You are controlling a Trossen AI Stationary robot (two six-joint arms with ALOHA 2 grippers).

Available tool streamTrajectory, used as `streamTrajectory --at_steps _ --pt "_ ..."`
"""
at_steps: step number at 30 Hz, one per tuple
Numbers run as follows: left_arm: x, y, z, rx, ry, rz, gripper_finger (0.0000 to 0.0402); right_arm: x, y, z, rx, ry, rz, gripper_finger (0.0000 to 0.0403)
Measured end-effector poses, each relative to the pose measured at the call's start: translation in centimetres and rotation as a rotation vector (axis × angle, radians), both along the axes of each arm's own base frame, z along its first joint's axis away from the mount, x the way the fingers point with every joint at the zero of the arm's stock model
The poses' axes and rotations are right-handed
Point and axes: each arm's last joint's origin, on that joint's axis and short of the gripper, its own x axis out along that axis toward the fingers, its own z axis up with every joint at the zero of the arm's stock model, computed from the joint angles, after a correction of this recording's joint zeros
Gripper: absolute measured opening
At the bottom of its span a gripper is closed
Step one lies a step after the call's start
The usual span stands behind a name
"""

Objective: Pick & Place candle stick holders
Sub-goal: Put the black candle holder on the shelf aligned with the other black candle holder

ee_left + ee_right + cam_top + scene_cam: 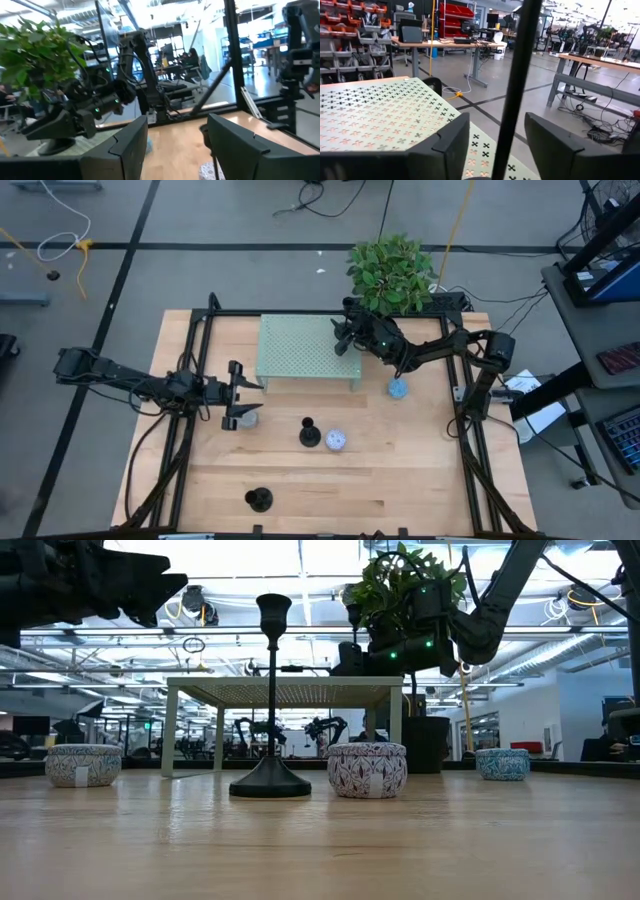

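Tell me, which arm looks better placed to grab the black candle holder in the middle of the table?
Probably the left. The left pincer hovers open and empty, nearer that candle holder. The right pincer is over the green shelf, open around another holder's stem.

A pale green perforated stand [307, 351] stood at the back of the wooden desk [400, 470], with a leafy potted plant [391, 272] just behind its right corner. Three small patterned tins sat apart on the desk: one at the left [247, 418], one near the middle [336, 441], one at the right [398, 389].
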Motion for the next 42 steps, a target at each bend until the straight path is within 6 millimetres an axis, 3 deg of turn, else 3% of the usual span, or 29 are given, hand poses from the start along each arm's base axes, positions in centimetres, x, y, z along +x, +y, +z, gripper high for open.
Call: streamTrajectory --at_steps 8,20,32,42 --pt "0.0 -0.4 -0.1 -0.035 0.019 -0.016 0.0214 -0.6 1.1 1.8 0.026 0.067 0.027 0.0224" --pt "0.1 -1.1 -0.1 -0.071 0.032 -0.020 0.0214 -2.9 3.8 4.5 0.113 0.240 0.073 0.0229" --pt "5.0 -2.5 1.2 -0.020 0.222 -0.024 0.0214 -5.6 7.6 6.2 0.172 0.414 0.161 0.0228" --pt "7.4 -2.8 -1.8 -0.178 0.405 0.049 0.0214 -5.6 10.5 6.5 0.218 0.401 0.255 0.0226"
